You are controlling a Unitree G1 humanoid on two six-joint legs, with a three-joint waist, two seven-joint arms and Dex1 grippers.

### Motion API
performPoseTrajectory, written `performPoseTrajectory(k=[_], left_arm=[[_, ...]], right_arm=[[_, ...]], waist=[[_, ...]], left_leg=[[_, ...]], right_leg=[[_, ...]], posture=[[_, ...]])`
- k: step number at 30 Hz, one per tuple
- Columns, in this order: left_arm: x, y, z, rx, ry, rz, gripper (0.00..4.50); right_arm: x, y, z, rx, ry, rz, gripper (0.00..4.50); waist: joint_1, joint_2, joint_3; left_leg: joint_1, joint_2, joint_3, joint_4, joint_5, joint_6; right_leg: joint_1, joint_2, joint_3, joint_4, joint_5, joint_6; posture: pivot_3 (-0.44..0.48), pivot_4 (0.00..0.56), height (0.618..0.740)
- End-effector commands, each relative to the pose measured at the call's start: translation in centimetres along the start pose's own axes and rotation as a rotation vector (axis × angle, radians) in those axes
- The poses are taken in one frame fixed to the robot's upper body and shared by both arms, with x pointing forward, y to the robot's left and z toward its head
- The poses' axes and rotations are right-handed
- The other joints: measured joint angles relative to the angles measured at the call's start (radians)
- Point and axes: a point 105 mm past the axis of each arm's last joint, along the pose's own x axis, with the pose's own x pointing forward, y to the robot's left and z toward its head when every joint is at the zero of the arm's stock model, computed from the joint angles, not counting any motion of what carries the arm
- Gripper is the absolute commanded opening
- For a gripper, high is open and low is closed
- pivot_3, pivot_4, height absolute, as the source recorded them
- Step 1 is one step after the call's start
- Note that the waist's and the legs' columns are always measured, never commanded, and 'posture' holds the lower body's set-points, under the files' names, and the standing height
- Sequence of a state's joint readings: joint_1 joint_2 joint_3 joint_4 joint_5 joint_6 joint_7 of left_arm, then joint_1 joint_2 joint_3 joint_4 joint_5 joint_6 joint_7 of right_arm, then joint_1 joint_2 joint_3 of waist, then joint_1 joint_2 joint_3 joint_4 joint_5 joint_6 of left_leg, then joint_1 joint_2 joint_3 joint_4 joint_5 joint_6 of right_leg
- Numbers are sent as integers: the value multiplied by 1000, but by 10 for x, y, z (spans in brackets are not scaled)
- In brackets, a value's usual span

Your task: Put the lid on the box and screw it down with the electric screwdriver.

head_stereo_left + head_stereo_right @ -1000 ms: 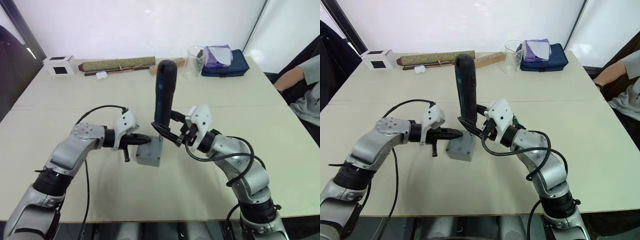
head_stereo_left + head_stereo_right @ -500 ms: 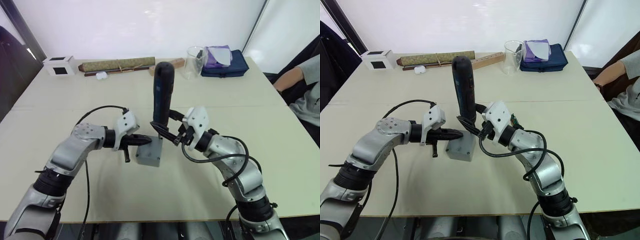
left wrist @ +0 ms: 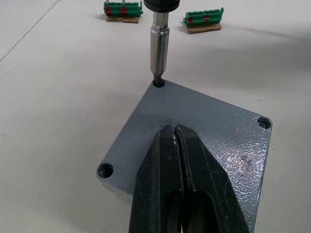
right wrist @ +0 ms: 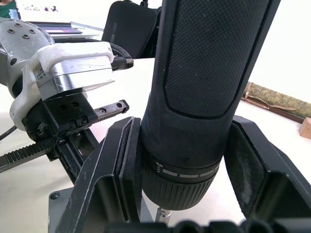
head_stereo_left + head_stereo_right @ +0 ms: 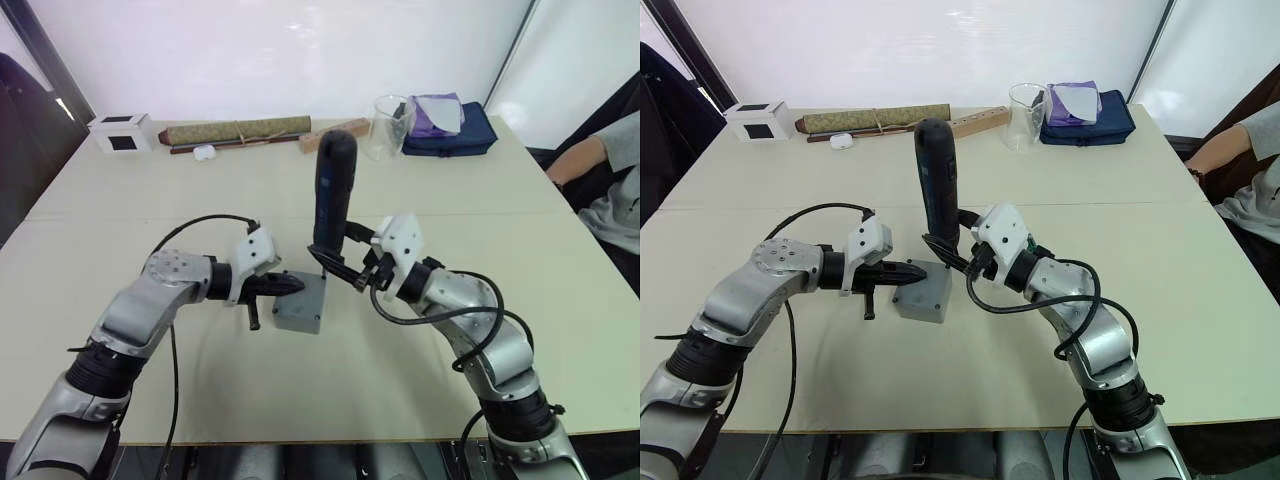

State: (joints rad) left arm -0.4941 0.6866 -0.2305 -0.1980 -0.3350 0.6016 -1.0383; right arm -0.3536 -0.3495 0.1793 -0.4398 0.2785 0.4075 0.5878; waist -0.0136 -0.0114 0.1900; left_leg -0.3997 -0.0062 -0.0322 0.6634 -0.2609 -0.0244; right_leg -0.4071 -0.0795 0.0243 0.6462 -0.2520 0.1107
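Note:
The grey box (image 5: pixel 296 318) sits mid-table with the lid (image 3: pixel 214 131) lying flat on top, screw holes showing at its corners. My left gripper (image 5: pixel 292 285) is shut, its fingertips (image 3: pixel 170 141) resting on the lid's top face. My right gripper (image 5: pixel 347 268) is shut on the black electric screwdriver (image 5: pixel 332 190), which stands nearly upright above the box's far corner. The gripper's fingers (image 4: pixel 116 170) clamp the tool's lower body (image 4: pixel 204 73). The metal bit (image 3: pixel 159 43) reaches down into a corner hole of the lid.
Along the table's far edge are a white cube with a black window (image 5: pixel 120 132), a rolled mat (image 5: pixel 237 130), a glass beaker (image 5: pixel 392 124) and a blue pouch (image 5: pixel 450 128). A person's arm (image 5: pixel 600 170) is at the right. Green terminal blocks (image 3: pixel 204 22) lie beyond the box.
The screwdriver and my right gripper swayed slightly left, then back right, staying over the same corner. The left gripper and the box held still.

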Motion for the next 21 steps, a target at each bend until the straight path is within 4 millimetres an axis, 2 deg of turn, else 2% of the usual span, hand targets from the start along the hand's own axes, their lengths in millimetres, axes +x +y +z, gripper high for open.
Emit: performPoseTrajectory(k=[1,7,10,17,21], left_arm=[[6,-7,-18,-44,64,-26,0],[7,-10,-26,-50,93,-40,0],[6,-12,-29,-54,104,-43,0],[5,-16,-35,-79,112,-39,0],[6,-17,-35,-82,111,-37,0]], right_arm=[[-3,1,0,-7,10,3,2091],[0,2,-34,36,157,-30,2091],[1,2,-38,52,173,-40,2091],[1,12,-51,90,212,-40,2091],[0,14,-59,90,246,-43,2091]], waist=[[0,0,0],[-1,-1,-4],[-1,-3,-9],[-1,-5,-27],[-1,-4,-31]], left_leg=[[0,0,0,0,0,0],[2,0,0,-1,0,0],[10,0,0,-3,-1,1],[13,1,0,-9,-1,1],[24,2,0,-17,-1,1]], right_leg=[[0,0,0,0,0,0],[2,0,0,-1,0,0],[9,0,0,-2,-4,-4],[11,0,-1,-7,-4,-5],[21,0,-1,-15,-5,-7]], posture=[[0,150,740],[0,150,740],[0,150,740],[0,150,740],[0,150,740]])
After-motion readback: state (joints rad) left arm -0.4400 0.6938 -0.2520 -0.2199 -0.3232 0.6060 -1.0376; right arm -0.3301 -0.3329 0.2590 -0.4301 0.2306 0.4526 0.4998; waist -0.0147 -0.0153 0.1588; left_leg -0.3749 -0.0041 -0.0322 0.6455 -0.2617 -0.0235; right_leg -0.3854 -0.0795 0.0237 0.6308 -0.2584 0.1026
